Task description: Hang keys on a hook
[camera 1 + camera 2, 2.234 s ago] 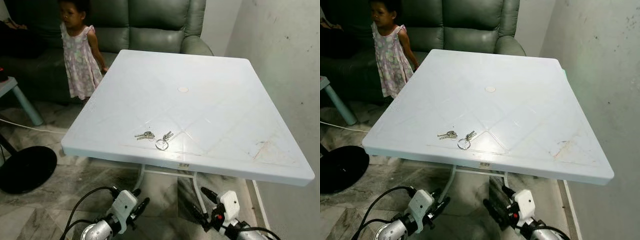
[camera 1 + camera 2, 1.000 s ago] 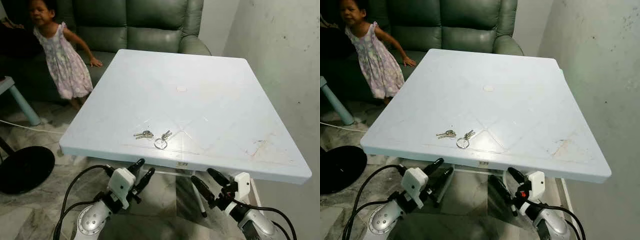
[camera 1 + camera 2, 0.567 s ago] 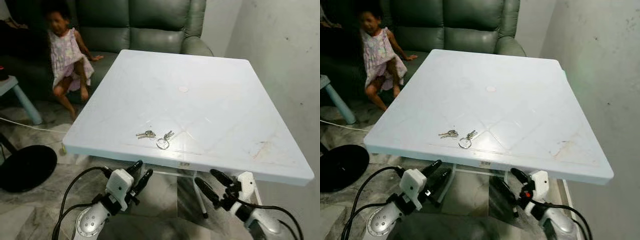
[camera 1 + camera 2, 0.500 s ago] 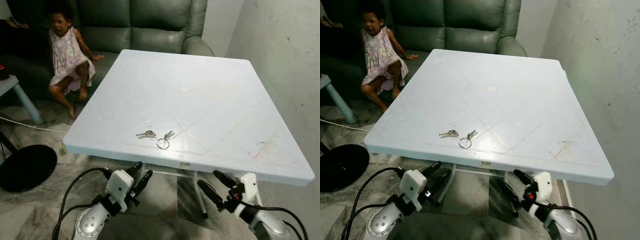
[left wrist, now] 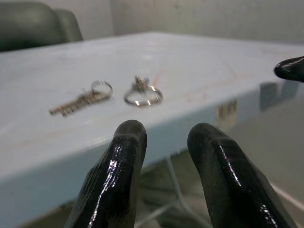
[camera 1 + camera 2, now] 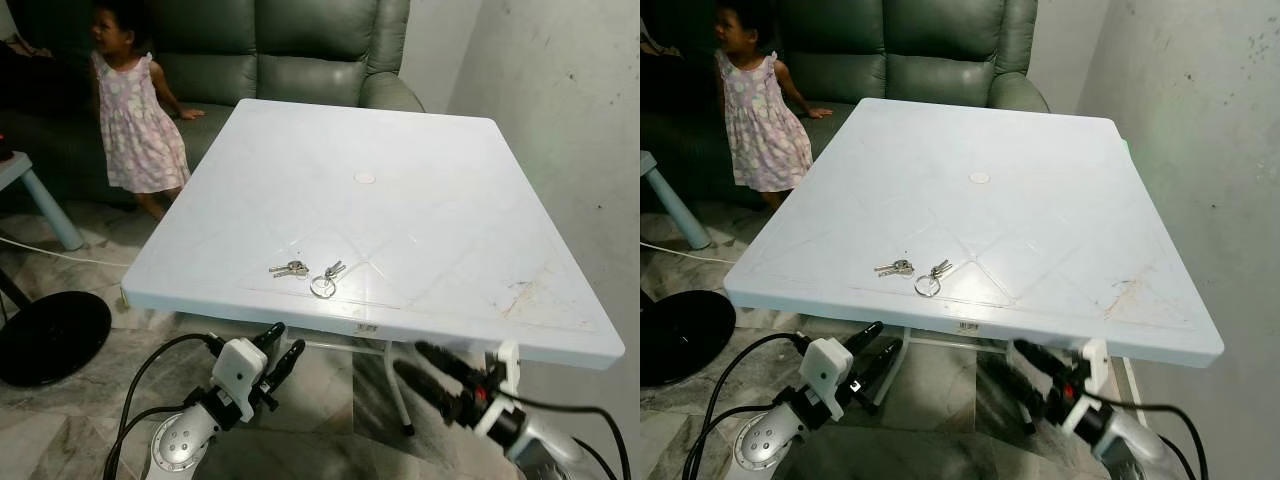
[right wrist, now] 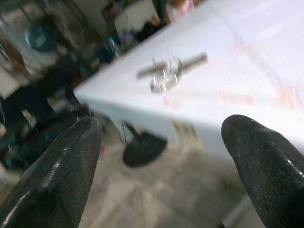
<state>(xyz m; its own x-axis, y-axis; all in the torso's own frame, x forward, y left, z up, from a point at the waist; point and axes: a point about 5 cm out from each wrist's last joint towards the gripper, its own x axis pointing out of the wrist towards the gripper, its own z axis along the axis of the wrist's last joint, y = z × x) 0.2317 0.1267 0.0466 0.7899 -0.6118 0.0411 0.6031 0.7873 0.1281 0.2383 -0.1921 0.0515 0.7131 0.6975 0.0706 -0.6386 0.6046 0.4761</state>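
**Keys flat on counter, both tools low at the near edge**

Surface: square white plastic counter [image 6: 420,150] with moulded diagonal lines, a small round cap [image 6: 365,178] near its middle, and a brownish stain [image 6: 520,290] toward the near right corner. It stands on grey marbled tile floor [image 6: 90,400]. A scuffed pale wall [image 6: 560,110] runs along the robot's right. A dark green leather sofa [image 6: 290,50] sits behind the far edge.

Small silver keys on a metal split ring [image 6: 310,276] lie flat on the counter near its front edge, left of centre. Two clusters: one key bunch to the left, ring with another key just beside it on the right.

Left of the counter: a person in a pink patterned dress [image 6: 135,110] standing by the sofa, a pale blue stool leg [image 6: 45,205], a round black base [image 6: 50,335] on the floor, and a thin white cable [image 6: 60,255].

Left tool [image 6: 278,352] is below the counter's front edge, fingers slightly spread, gripping nothing. Right tool [image 6: 425,370] is below the edge further right, fingers wide apart, also empty.

Left wrist view: keys [image 5: 109,95] seen edge-on across the counter top, plus a sticker label [image 5: 227,110] on the counter's front rim and a black fingertip of the other tool [image 5: 290,69]. Right wrist view is blurred; keys [image 7: 168,71] are visible between the spread fingers [image 7: 57,180], with dark room clutter beyond that I can't identify.
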